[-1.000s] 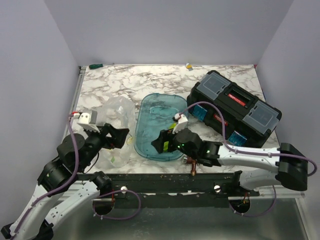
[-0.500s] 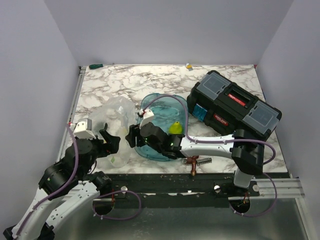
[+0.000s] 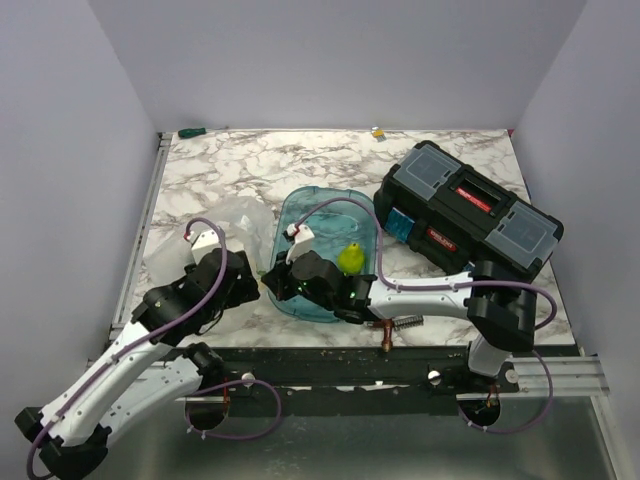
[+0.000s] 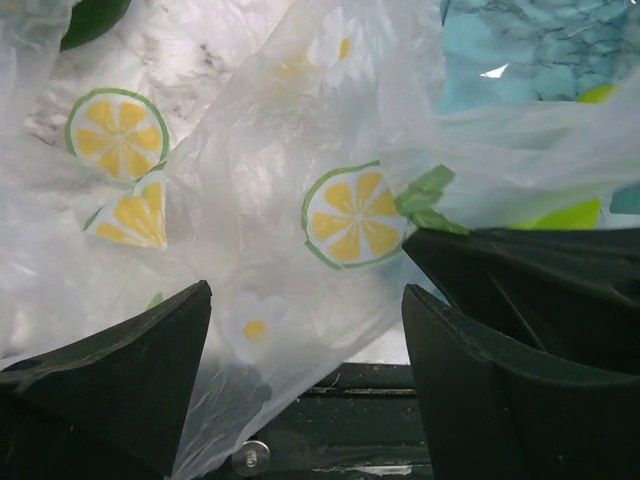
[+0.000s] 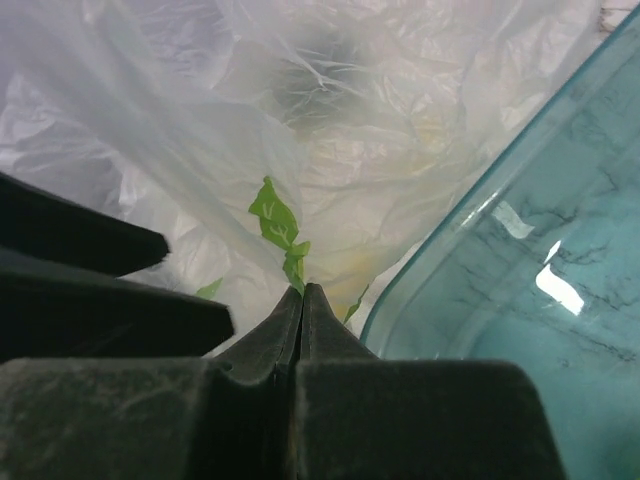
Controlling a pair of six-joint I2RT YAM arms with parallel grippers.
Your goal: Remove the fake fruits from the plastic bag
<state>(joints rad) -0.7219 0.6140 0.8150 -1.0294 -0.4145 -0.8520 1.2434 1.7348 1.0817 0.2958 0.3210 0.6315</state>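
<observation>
Lying on the marbled table (image 3: 250,160) between lilac walls (image 3: 330,60): the plastic bag (image 3: 238,222) (left gripper (image 4: 305,290) spread, right gripper (image 5: 302,295) pinching it).

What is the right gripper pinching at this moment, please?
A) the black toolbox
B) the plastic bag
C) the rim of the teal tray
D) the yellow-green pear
B: in the right wrist view the right gripper has its fingers pressed together on a fold of the plastic bag, while the teal tray lies off to one side of it.
</observation>
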